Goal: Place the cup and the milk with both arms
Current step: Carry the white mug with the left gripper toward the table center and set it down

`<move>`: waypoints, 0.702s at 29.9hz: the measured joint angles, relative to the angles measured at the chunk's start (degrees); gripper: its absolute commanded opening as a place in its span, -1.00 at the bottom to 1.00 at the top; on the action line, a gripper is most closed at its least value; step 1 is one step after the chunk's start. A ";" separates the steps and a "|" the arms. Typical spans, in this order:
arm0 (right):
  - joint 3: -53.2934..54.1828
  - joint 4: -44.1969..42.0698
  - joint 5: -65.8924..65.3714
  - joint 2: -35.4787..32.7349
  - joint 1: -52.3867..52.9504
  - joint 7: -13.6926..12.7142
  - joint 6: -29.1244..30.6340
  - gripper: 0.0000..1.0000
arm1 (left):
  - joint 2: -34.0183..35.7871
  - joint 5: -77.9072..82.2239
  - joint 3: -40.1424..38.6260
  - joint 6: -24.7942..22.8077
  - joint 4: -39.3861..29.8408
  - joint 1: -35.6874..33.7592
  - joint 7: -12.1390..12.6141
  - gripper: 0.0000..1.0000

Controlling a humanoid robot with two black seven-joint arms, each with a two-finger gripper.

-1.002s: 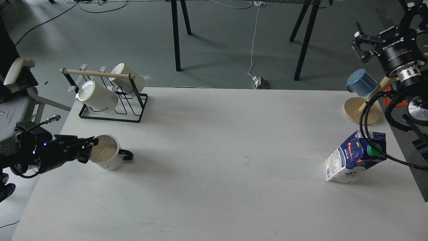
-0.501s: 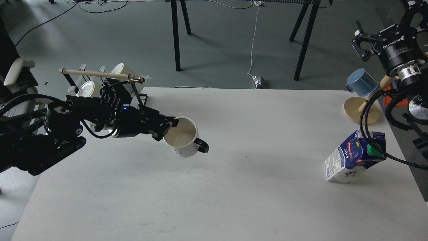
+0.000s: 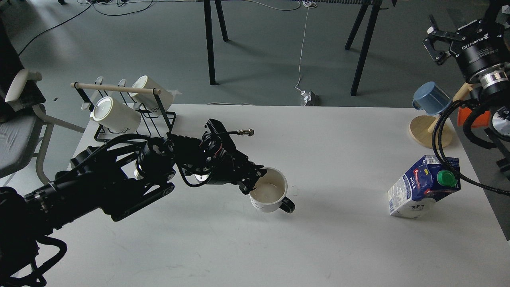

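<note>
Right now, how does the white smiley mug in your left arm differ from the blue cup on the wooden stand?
The white ceramic smiley mug is gripped at its rim by the left gripper, opening upward; the blue cup hangs tipped on the wooden stand, ungripped. The mug is near the table's centre, the blue cup at the far right corner. Both have one handle.

Left gripper (image 3: 255, 180) clamped on the far-left rim of the cup (image 3: 270, 195), which sits near the centre of the white table (image 3: 223, 247), handle to the right. The milk (image 3: 424, 186) stands near the right edge, untouched. Right gripper (image 3: 436, 46) is raised far right, fingers parted, above a blue cup (image 3: 430, 98) on its wooden stand (image 3: 422, 133). Two white mugs (image 3: 115, 115) rest in the far-left rack (image 3: 159, 137).
</note>
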 measured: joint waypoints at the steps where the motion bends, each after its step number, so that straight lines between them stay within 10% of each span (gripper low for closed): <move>1: -0.02 0.05 0.00 0.00 0.05 -0.02 0.00 0.99 | -0.61 0.00 0.03 -0.08 0.06 0.08 0.39 -0.87; 21: -0.26 0.03 -0.02 0.09 0.08 -0.04 0.00 0.99 | -8.25 0.00 -0.02 -1.43 3.80 2.78 1.52 -0.38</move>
